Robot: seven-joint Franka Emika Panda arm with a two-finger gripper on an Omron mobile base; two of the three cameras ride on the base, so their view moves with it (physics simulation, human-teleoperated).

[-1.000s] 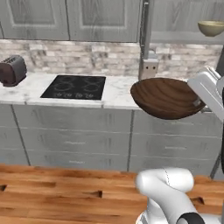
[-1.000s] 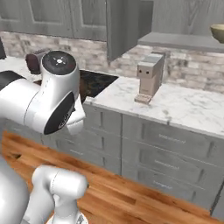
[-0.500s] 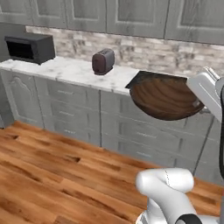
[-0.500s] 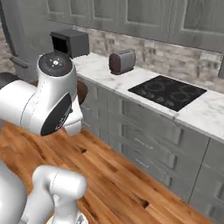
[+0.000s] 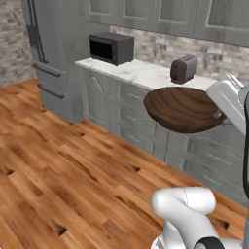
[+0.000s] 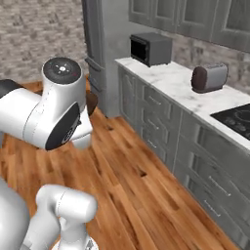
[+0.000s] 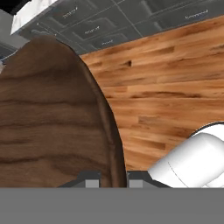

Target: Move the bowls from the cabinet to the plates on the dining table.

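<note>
- Above the wood floor [image 5: 63, 160], the brown bowl [image 5: 182, 109] hangs in the air, carried at the arm's end, roughly level with the counter [image 5: 141, 73] top.
- The gripper [image 7: 113, 177] is clenched on the bowl's rim, one finger on each side of the wall, as the hand view shows.
- The bowl tips slightly, its hollow facing up and right in the left base view.
- On the counter beyond it stand a toaster [image 5: 184, 69] and, farther left, a dark microwave [image 5: 110, 47].
- A tall grey fridge [image 5: 53, 53] stands at the counter's left end.
- In the right base view, a black hob [image 6: 237, 119] lies right of the toaster.
</note>
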